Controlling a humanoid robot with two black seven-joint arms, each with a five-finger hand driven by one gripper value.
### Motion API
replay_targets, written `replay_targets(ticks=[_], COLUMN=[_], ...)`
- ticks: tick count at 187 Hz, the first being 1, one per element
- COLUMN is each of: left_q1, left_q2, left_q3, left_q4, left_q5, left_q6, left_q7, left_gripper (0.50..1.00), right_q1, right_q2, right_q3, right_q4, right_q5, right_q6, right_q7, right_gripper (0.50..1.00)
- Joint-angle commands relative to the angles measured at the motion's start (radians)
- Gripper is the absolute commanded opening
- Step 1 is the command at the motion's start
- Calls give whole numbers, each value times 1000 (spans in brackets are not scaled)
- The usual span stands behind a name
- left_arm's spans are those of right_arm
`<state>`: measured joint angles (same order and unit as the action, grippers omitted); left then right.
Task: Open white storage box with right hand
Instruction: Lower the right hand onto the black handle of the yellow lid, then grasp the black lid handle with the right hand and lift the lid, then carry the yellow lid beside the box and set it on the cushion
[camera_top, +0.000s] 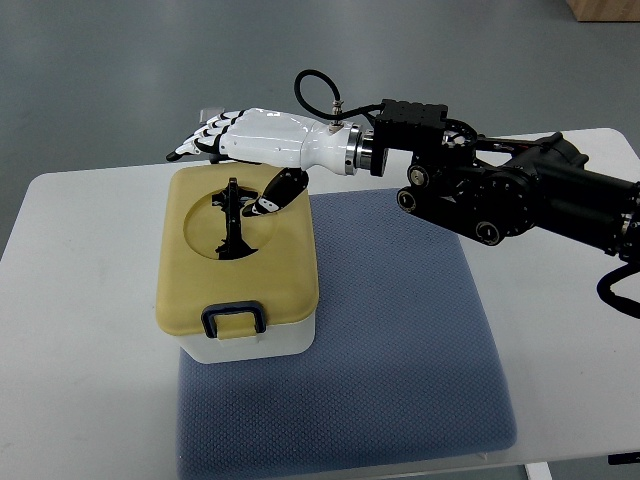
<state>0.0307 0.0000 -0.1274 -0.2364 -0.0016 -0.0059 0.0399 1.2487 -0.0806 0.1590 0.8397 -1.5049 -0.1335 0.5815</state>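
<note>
Top view: white storage box (240, 345) lidded, right hand (250, 140) above.

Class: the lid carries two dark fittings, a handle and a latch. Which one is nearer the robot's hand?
The black handle in the lid's round recess, just below the right hand. The dark blue latch sits at the opposite edge.

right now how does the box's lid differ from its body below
The lid is tan yellow; the body is white. The lid carries a round recess and a dark blue latch; the body's visible side is plain. The lid overhangs the body slightly. Both have rounded corners.
</note>
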Motion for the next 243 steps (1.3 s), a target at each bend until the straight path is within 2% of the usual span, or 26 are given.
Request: replay_targets(ticks=[1, 6, 7, 8, 9, 12, 13, 14, 18, 21, 24, 71, 90, 122, 161, 176, 202, 243], left_q1=[0, 0, 0, 0, 0, 0, 0, 0, 0, 0, 0, 1, 1, 1, 1, 1, 1, 1], left_q2=[0, 0, 0, 0, 0, 0, 0, 0, 0, 0, 0, 0, 0, 0, 0, 0, 0, 0], left_q3=[-1, -1, -1, -1, -1, -1, -1, -1, -1, -1, -1, -1, -1, -1, 0, 0, 0, 2], left_q4=[3, 5, 5, 5, 5, 5, 6, 6, 5, 5, 5, 8, 8, 9, 5, 5, 3, -1], left_q5=[0, 0, 0, 0, 0, 0, 0, 0, 0, 0, 0, 0, 0, 0, 0, 0, 0, 0], left_q6=[-2, -2, -2, -2, -2, -2, -2, -2, -2, -2, -2, -2, -2, -3, -3, -3, -3, -3], left_q7=[0, 0, 0, 0, 0, 0, 0, 0, 0, 0, 0, 0, 0, 0, 0, 0, 0, 1], left_gripper=[1000, 1000, 1000, 1000, 1000, 1000, 1000, 1000, 1000, 1000, 1000, 1000, 1000, 1000, 1000, 1000, 1000, 1000], right_q1=[-5, -6, -8, -8, -9, -11, -12, -12, -14, -14, -14, 1, 35, 97, 78, 26, -75, -241], right_q2=[33, 38, 39, 39, 41, 42, 44, 44, 47, 48, 50, 28, -18, -189, -436, -533, -622, -602], right_q3=[14, 14, 14, 14, 14, 14, 14, 14, 14, 14, 14, 33, 53, 53, 53, 50, 47, 45], right_q4=[-27, -30, -30, -30, -31, -33, -34, -34, -36, -36, -36, -10, 32, 133, 257, 265, 262, 228], right_q5=[0, 0, 0, 0, 0, 0, 0, 0, 0, 0, 0, 6, 28, 64, 63, 60, 55, 48], right_q6=[-6, -8, -9, -9, -11, -12, -15, -15, -23, -25, -29, -57, -55, -41, -18, -18, -28, -81], right_q7=[0, 0, 0, 0, 0, 0, 0, 0, 0, 0, -2, 0, 0, 0, 9, 20, 29, 29], right_gripper=[783, 744, 715, 715, 685, 658, 627, 627, 562, 541, 500, 500, 500, 500, 500, 500, 500, 500])
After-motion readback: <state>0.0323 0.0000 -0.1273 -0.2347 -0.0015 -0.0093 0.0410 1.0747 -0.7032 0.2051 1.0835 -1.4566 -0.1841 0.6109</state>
